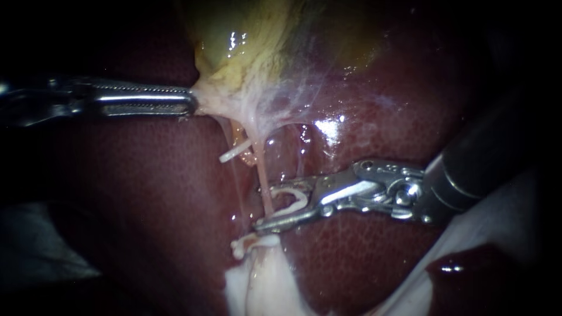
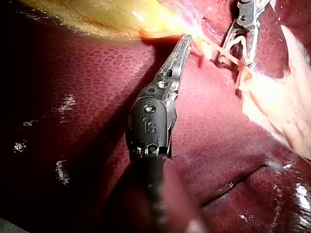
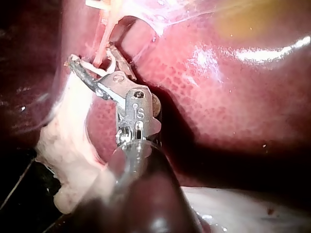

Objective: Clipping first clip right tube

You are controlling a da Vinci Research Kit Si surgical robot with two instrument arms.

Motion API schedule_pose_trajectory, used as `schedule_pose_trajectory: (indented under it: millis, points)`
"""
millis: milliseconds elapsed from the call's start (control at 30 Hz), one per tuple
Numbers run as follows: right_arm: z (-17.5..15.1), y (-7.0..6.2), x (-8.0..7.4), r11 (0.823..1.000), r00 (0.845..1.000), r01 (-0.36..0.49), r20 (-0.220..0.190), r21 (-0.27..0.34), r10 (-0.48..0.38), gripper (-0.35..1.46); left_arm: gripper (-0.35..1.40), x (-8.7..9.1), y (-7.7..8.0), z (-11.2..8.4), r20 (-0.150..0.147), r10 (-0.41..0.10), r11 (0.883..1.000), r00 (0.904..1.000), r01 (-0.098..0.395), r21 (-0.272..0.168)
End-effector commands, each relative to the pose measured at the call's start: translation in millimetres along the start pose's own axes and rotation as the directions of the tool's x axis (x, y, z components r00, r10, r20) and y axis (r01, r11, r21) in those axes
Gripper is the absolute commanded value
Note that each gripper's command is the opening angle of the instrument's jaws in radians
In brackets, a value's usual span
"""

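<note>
Right tube [image 1: 264, 175] crosses the gap of our right instrument's [image 1: 260, 208] jaws, well below the gallbladder [image 1: 246, 35].

The tube is a thin pink strand that runs from the gallbladder's pale neck down over the liver [image 1: 146, 205] to a lump of white tissue [image 1: 263, 275]. Our right instrument's jaws stand apart and carry an open white clip [image 1: 298, 196] between them, one jaw on each side of the tube, at the end far from the gallbladder. We cannot tell whether the clip touches the tube. Our left instrument [image 1: 190, 102] has its jaws pressed together on the gallbladder's neck. A short white stub [image 1: 234, 153] lies just beside the tube, nearer the gallbladder.
</note>
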Motion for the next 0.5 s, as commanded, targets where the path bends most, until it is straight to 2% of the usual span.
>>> schedule_pose_trajectory:
  millis: [33, 233, 433, 500]
  points:
    - [0.1, -0.1, 0.0, 1.0, 1.0, -0.001, -0.009, 0.016, 0.001, 0.49, -0.35, 0.0, 0.0, 0.0, 0.0, 0.0, 1.0, 1.0, 0.0, 0.0]
    - [0.7, -1.2, 0.2, 0.992, 0.997, -0.049, -0.053, 0.114, 0.056, 0.49, -0.35, 0.0, 0.0, 0.0, 0.0, 0.0, 1.0, 1.0, 0.0, 0.0]
    - [1.3, -2.7, 0.3, 0.983, 0.997, -0.058, -0.034, 0.176, 0.065, 0.45, -0.35, 0.0, 0.0, 0.0, 0.0, 0.0, 1.0, 1.0, 0.0, 0.0]
    - [1.4, -2.9, 0.4, 0.982, 0.997, -0.06, -0.033, 0.178, 0.067, 0.45, -0.35, 0.0, 0.0, 0.0, 0.0, 0.0, 1.0, 1.0, 0.0, 0.0]
